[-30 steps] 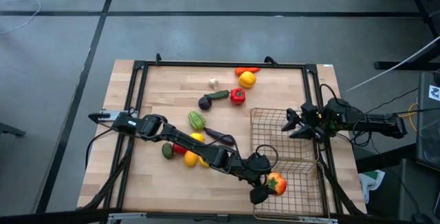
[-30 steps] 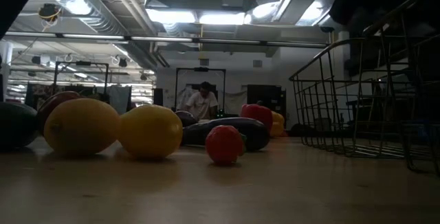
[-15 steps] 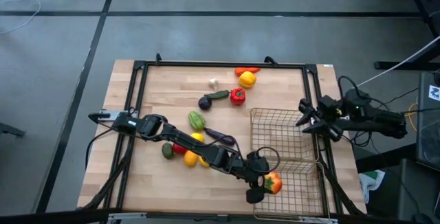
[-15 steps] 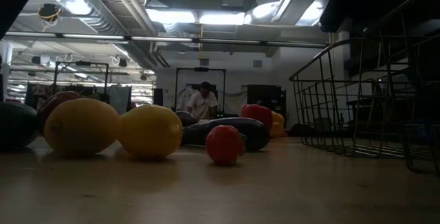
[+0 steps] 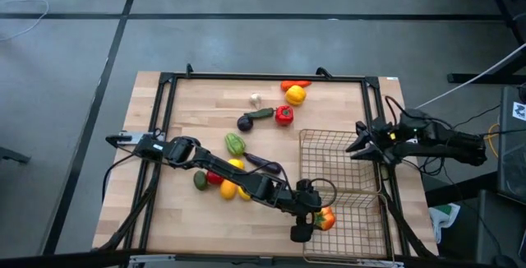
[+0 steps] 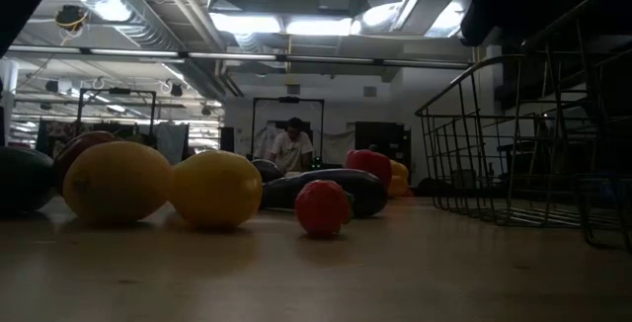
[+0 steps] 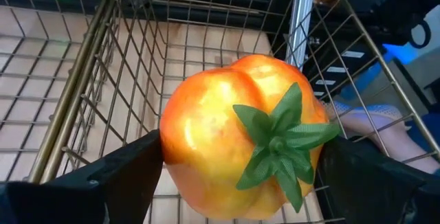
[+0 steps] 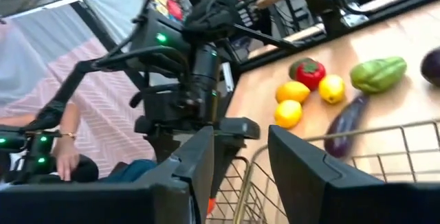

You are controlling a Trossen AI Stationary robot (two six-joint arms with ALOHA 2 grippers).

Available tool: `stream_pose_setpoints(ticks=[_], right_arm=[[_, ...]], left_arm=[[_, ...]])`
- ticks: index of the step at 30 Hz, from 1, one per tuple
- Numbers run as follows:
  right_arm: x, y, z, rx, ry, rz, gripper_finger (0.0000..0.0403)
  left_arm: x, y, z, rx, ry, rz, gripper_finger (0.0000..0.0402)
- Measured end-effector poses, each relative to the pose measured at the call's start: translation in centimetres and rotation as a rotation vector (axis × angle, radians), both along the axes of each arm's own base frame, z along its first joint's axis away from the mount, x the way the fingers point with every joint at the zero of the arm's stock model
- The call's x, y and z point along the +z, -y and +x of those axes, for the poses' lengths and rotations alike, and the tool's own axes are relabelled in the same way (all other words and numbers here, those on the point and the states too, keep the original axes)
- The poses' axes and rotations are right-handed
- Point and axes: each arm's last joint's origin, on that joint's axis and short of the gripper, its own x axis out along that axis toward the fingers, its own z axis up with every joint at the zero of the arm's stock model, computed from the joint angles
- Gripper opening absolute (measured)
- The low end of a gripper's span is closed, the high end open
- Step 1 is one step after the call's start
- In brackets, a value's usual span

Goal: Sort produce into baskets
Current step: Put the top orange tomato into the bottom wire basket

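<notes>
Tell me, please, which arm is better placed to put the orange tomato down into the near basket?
The left. Its hand already grips the orange tomato above the near basket, so probably it only needs to release. The right hand is empty, over the far basket's edge.

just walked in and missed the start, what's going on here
The robot is sorting toy produce into wire baskets. The left gripper holds an orange-yellow tomato over the near basket, not yet released. The right gripper hangs open at the right edge of the far basket, holding nothing. Most of the produce, such as the lemons, a red pepper and an eggplant, lies loose on the table.
</notes>
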Motion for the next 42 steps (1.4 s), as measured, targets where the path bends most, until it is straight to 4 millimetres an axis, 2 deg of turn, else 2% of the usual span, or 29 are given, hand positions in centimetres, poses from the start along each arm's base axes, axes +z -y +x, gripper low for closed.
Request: stream_pose_setpoints(ticks=[27, 36, 42], right_arm=[[-0.11, 0.02, 0.00, -0.007, -0.012, 0.003, 0.0138], [-0.12, 0.02, 0.01, -0.007, -0.013, 0.003, 0.0138], [-0.12, 0.02, 0.01, -0.007, -0.013, 0.003, 0.0138]], left_arm=[[-0.04, -0.21, 0.05, 0.004, -0.004, 0.002, 0.0361], [-0.01, -0.45, 0.16, -0.073, 0.025, 0.121, 0.0361], [-0.01, 0.14, -0.05, -0.077, 0.022, 0.103, 0.0361]])
